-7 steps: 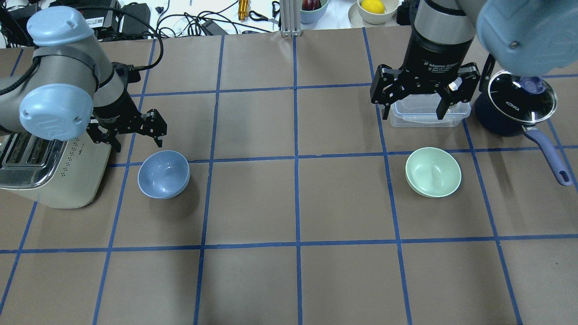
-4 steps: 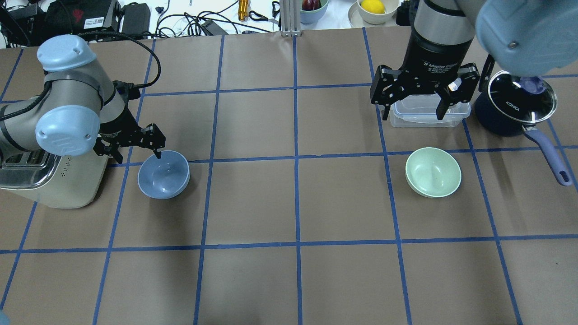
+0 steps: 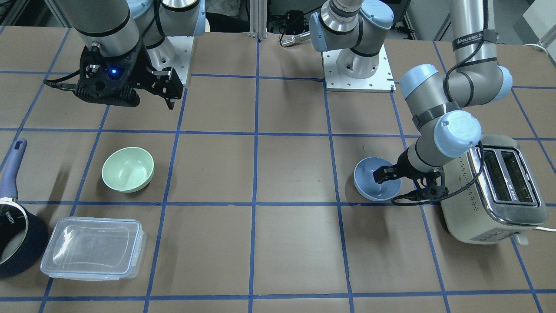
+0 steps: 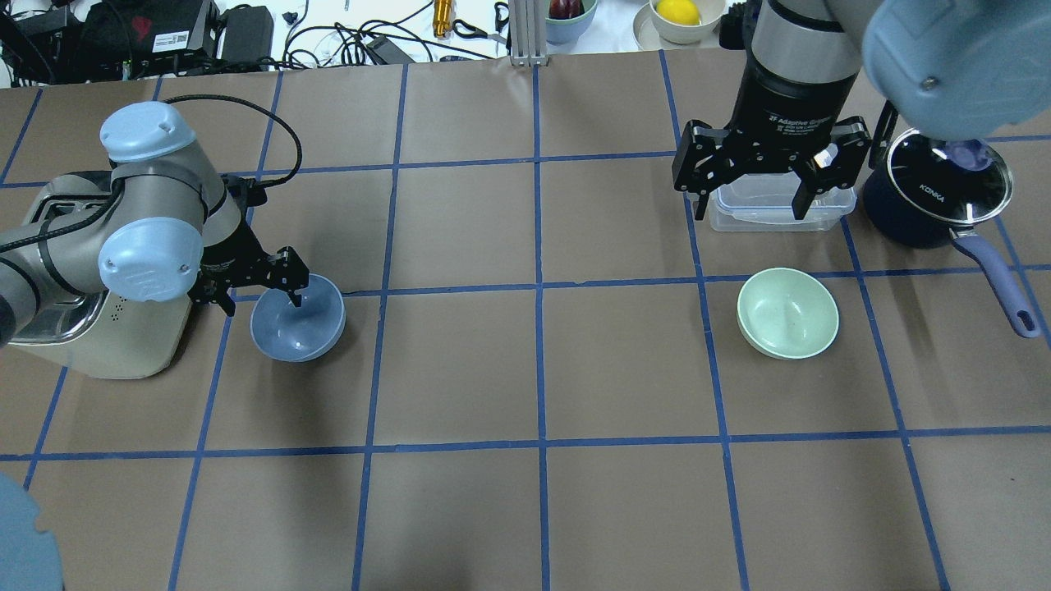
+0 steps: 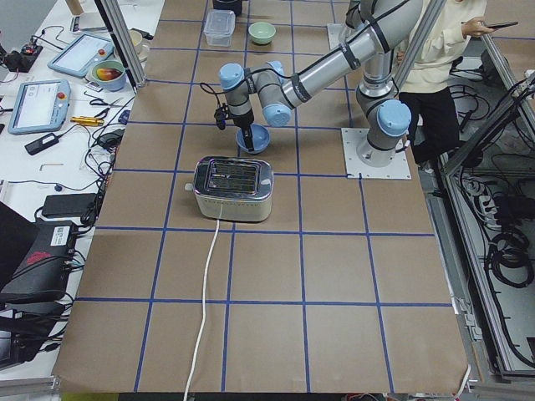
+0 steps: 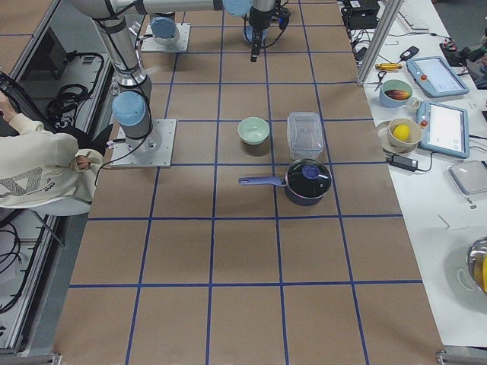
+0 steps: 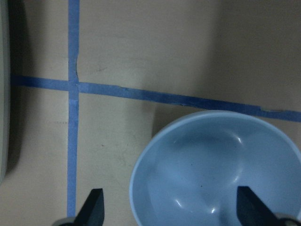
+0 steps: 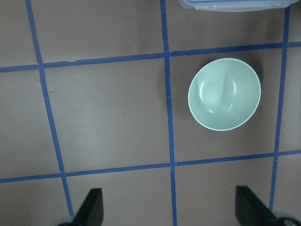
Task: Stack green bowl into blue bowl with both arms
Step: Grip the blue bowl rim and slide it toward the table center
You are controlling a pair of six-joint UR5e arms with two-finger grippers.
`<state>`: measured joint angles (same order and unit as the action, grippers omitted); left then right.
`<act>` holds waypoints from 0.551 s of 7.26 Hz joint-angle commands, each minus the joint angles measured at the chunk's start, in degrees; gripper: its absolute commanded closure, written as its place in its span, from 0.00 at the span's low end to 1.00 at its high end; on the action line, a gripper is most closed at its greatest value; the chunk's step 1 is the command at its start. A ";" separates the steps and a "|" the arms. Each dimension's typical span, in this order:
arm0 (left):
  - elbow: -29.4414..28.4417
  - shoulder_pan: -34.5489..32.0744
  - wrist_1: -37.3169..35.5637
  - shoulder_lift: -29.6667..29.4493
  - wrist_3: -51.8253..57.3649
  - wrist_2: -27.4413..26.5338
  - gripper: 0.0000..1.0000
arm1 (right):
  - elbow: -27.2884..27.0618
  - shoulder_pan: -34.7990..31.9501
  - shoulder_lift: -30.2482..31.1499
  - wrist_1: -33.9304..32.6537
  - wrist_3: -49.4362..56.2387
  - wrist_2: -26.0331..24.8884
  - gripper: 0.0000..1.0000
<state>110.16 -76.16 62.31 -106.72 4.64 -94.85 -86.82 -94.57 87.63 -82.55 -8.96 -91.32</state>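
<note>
The blue bowl [image 4: 300, 332] stands upright on the table at the left, beside the toaster. My left gripper [image 4: 261, 297] is open and low, above the bowl's rim: one finger is over the bowl, the other over the table outside it. In the left wrist view the blue bowl [image 7: 211, 174] fills the lower right between my fingertips [image 7: 94, 207]. The green bowl [image 4: 788, 313] stands upright at the right, with nothing touching it. My right gripper [image 4: 749, 205] is open and empty, high above the table beyond the green bowl [image 8: 224, 94].
A cream toaster [image 4: 98, 336] stands close to the left of the blue bowl. A clear lidded container [image 4: 776, 215] and a dark blue saucepan [image 4: 936, 197] with a long handle lie beyond and to the right of the green bowl. A person sits by the robot's base.
My left arm has moved right and down to the blue bowl, and one finger is now above its inside, not yet in it. The right arm and both bowls have not moved.
</note>
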 commanded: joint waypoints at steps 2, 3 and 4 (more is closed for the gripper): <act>0.14 0.13 -1.40 -2.00 -0.59 -0.16 0.52 | -0.02 0.00 0.00 -0.15 0.17 0.00 0.00; 0.14 0.13 -1.40 -2.18 -0.68 -0.16 0.79 | 0.07 0.00 0.00 -0.24 0.26 0.00 0.00; -0.04 0.13 -1.40 -2.18 -0.59 -0.25 0.99 | 0.16 0.00 0.00 -0.24 0.35 0.00 0.00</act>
<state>110.27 -76.03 60.96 -108.76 4.06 -95.02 -86.76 -94.57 87.63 -82.76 -8.72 -91.32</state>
